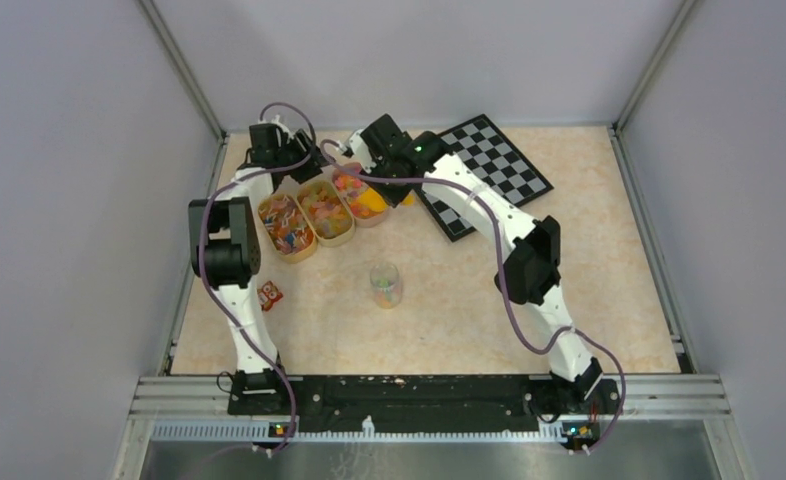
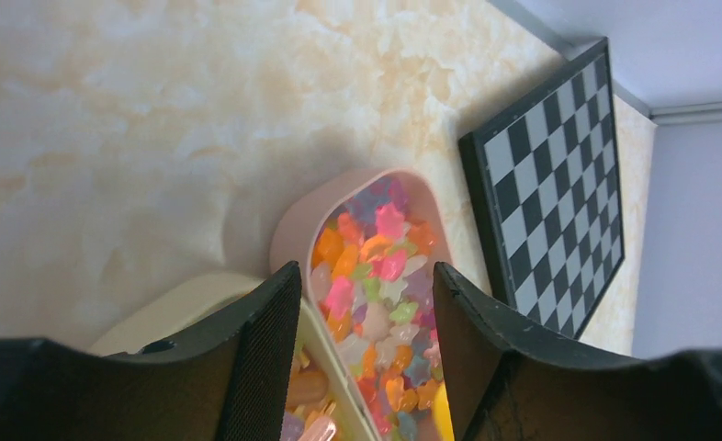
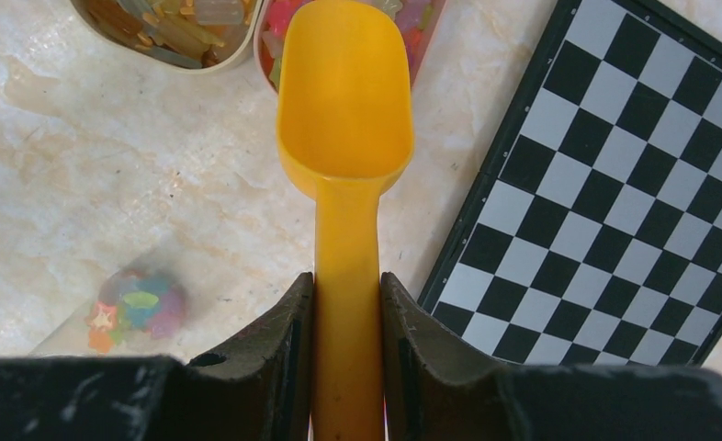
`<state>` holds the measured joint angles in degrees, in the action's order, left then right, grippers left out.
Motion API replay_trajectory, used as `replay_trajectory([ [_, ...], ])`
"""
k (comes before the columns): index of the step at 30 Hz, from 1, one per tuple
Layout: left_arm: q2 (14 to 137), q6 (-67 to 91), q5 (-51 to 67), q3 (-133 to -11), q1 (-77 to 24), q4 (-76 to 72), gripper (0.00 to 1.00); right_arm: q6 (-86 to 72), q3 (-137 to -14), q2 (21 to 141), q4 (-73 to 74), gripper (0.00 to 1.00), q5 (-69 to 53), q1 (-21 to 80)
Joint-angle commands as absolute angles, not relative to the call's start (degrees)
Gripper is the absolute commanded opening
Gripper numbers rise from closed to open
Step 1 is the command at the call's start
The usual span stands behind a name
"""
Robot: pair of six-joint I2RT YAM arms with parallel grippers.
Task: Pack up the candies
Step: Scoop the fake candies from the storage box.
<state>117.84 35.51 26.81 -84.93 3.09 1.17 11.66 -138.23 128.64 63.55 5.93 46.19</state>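
Yellow scoop (image 3: 344, 101) clamped at handle in right tool (image 3: 346, 322), bowl empty | left tool (image 2: 365, 276) apart over pink tray (image 2: 286, 234) | candies (image 2: 389, 225) heaped in trays, some in jar (image 1: 385, 284) | tiny, light, soft, likely to stick: scoop, don't pinch

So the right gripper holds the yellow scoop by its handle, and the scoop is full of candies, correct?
Not quite. The right gripper does hold the yellow scoop by its handle, but the scoop is empty, as the right wrist view shows.
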Motion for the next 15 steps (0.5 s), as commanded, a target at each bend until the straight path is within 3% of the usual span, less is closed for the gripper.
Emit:
replay_trajectory([
  [1,123.1,33.9,34.2,-94.5,4.2,-0.4,0.59,10.9,-140.1,130.3,62.8,0.0,6.3,45.9],
  [15,131.1,36.2,40.8,-99.0,5.0,-0.3,0.53,12.2,-142.3,136.1,58.1,0.0,7.2,46.0],
])
